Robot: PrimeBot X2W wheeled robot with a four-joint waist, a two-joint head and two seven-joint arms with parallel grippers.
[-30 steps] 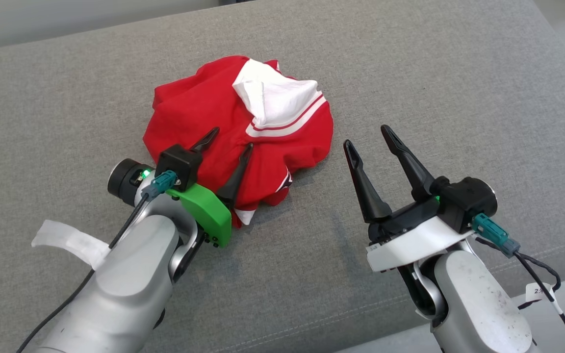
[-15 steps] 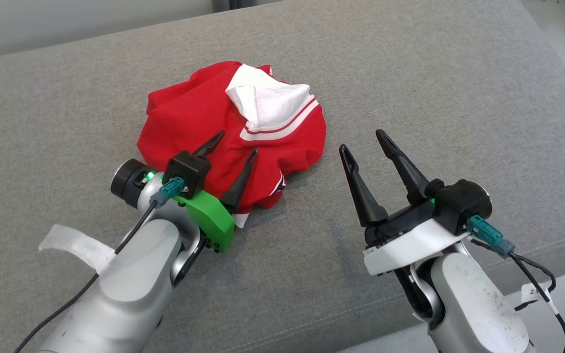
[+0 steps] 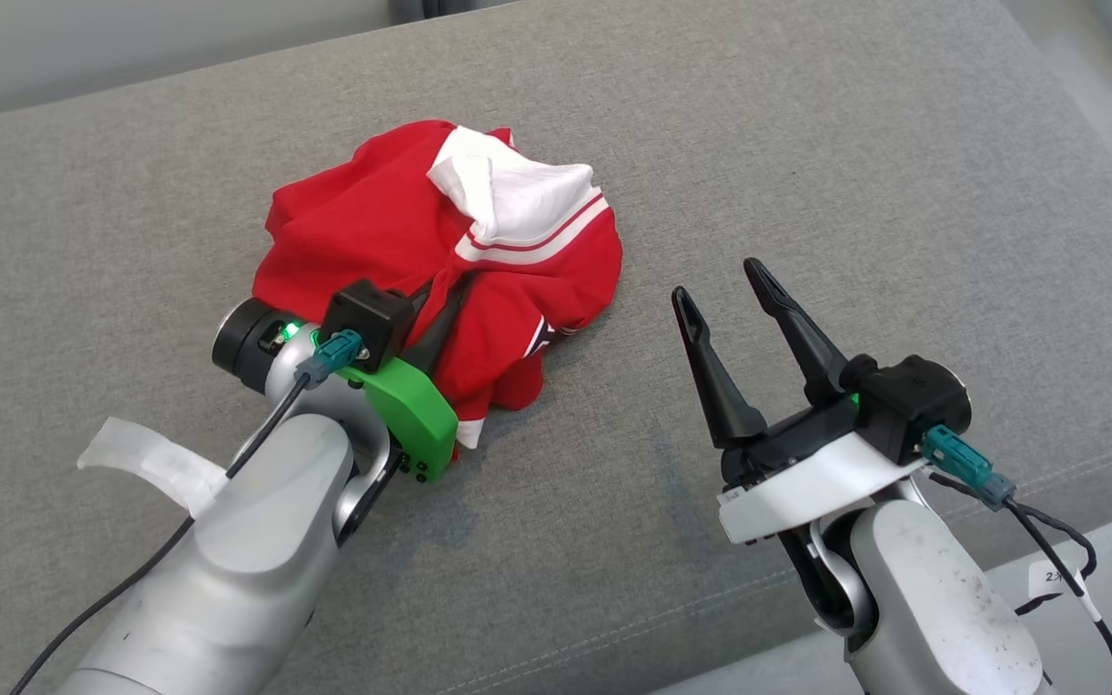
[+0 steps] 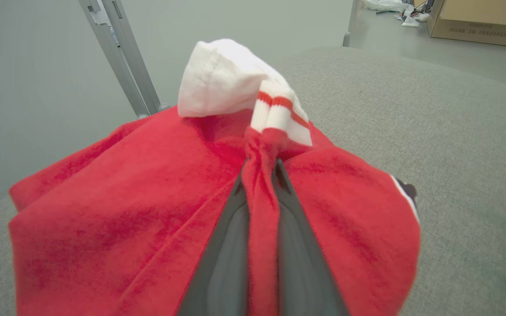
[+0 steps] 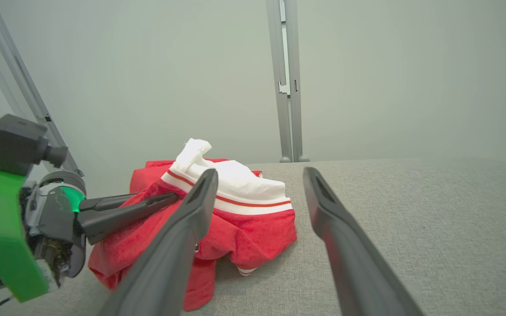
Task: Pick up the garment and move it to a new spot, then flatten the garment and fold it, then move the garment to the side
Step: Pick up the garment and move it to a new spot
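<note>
Garment [image 3: 392, 232]: red, white panel, red-and-white striped trim.
Cushion [image 3: 807, 145]: grey woven.
Left gripper [image 3: 443, 287]: green mount, black fingers [image 4: 222, 263].
Right gripper [image 3: 716, 278]: white mount, black fingers [image 3: 722, 381].

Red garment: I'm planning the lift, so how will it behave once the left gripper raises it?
Probably floppy: the red garment lies crumpled in soft folds, so it should drape below the left gripper. Likely light, being thin cloth. The pinch holds just one narrow fold, so it might slip out.
</note>
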